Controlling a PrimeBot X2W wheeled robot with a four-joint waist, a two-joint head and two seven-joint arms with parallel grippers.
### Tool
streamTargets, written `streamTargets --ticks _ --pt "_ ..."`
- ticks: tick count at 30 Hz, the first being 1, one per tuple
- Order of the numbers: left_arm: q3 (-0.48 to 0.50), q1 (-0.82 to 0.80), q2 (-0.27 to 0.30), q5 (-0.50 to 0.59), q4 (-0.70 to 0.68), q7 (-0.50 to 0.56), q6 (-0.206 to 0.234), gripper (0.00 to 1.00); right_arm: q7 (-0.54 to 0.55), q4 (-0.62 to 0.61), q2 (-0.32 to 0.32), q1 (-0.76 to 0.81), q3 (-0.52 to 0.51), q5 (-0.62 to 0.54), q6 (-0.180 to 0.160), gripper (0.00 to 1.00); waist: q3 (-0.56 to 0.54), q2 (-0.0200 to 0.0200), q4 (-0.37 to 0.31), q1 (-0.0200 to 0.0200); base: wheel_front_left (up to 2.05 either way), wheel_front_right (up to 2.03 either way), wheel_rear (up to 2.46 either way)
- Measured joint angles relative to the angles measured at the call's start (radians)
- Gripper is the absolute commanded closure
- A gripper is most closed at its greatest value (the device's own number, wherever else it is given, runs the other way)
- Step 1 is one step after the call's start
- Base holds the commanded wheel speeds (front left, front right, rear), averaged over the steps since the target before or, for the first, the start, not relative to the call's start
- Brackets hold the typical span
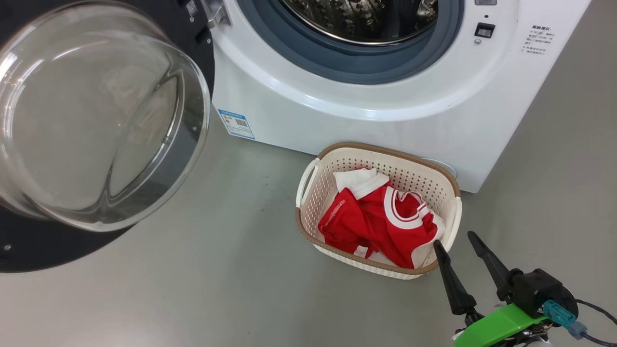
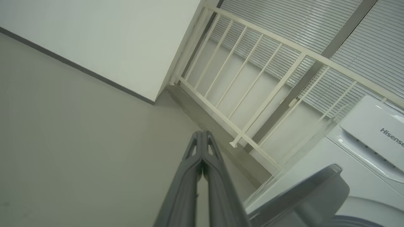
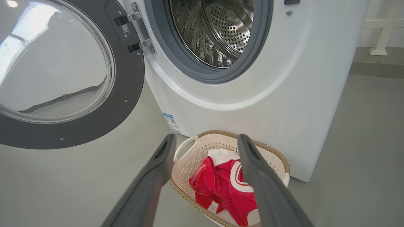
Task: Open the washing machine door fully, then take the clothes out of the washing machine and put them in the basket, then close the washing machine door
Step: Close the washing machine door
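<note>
finding: the clothes [image 1: 381, 221] lie red and white in the basket [image 1: 381, 150], which stands on the floor at 5 o'clock from the drum [image 1: 361, 19], just in front of the washing machine [image 1: 361, 111]. what shows of the drum is bare steel. judged step in hand: closing the door.

my right gripper [image 1: 454, 239] hangs at the basket's 4 o'clock corner, fingers spread and holding nothing. my left gripper [image 2: 202, 134] has its fingers pressed together, empty, with the door's edge at 4 o'clock in its wrist view.

orientation: the washing machine door [image 1: 96, 125] stands swung wide at 9 o'clock of the opening. its inner face and glass bowl bulge towards me. its hinge [image 3: 139, 45] sits on the door's 2 o'clock edge and its free edge lies towards 8 o'clock. being round, it has no long axis; the line that matters is the upright hinge line. the basket's long axis runs handle to handle, about 10 to 4 o'clock.

recommendation: press on the black rim near the free edge, not on the glass. follow the arc round the hinge and push squarely until the latch catches. the left gripper looks better placed. keep the right clear of the closing door, and confirm that no cloth lies on the gasket.
</note>
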Motion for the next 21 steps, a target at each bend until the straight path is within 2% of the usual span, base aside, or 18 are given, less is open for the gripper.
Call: streamTargets --ticks 2,7,11,21 --pt "-0.002 0.0 0.005 -0.031 0.015 0.038 0.0 1.0 0.0 0.0 0.0 0.0 0.0 0.0 0.0 0.0 0.001 0.0 0.0 0.0 0.0 0.0 0.0" --pt "-0.045 0.005 0.017 -0.129 0.055 0.237 0.0 1.0 0.0 0.0 -0.005 0.0 0.0 0.0 0.0 0.0 0.005 0.0 0.002 0.0 0.0 0.0 0.0" --pt "-0.073 0.035 0.018 -0.174 0.067 0.354 0.0 1.0 0.0 0.0 -0.006 0.0 0.001 0.0 0.0 0.0 0.005 0.0 0.003 0.0 0.0 0.0 0.0" --pt "-0.107 0.093 0.043 -0.256 0.027 0.494 0.0 1.0 0.0 -0.001 -0.015 0.0 0.003 -0.005 0.0 0.0 -0.007 0.0 -0.001 0.0 0.0 0.0 0.0"
